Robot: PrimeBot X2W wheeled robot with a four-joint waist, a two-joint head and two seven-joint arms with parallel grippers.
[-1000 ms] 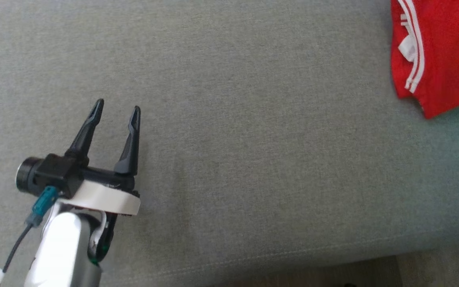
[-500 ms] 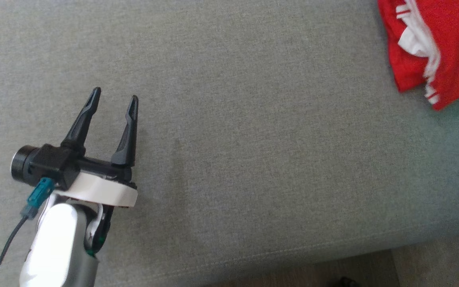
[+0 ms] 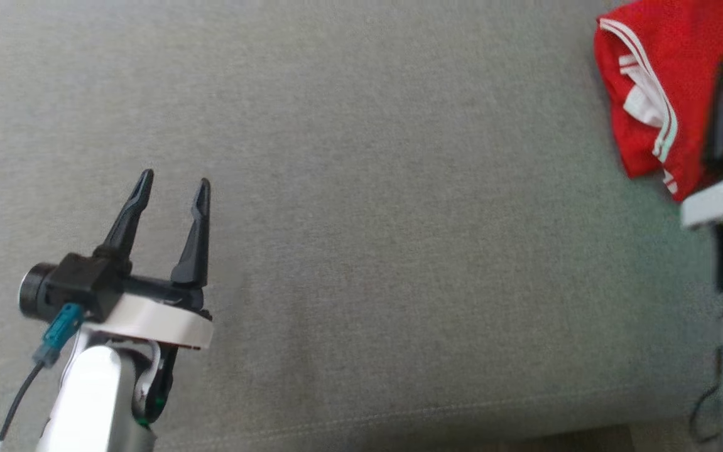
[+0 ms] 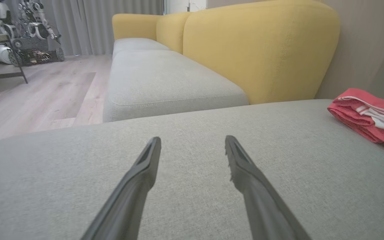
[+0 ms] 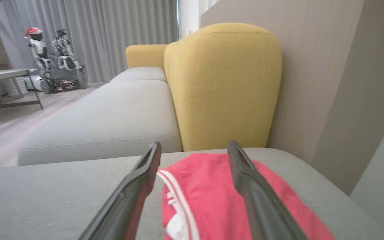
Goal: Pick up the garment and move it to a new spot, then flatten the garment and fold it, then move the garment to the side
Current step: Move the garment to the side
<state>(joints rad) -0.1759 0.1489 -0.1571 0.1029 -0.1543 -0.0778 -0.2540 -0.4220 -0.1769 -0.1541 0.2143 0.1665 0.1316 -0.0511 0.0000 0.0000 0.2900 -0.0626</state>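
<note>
Grey sofa seat (image 3: 399,220) wide and flat; yellow backrest (image 4: 258,50) behind it, pale wall (image 5: 312,83) to right. Wood floor (image 4: 38,93), grey curtains (image 5: 111,30), other robots (image 5: 51,60) parked far off. Red garment (image 3: 656,81), white-striped, bunched at seat's far right end near backrest. Left jaws spread wide, empty, over seat, well apart from garment. Right jaws spread wide over garment, gripping nothing; contact with cloth unclear. Head view: one right finger (image 3: 722,119) visible, its mate and garment's right part cut off at frame edge.
</note>
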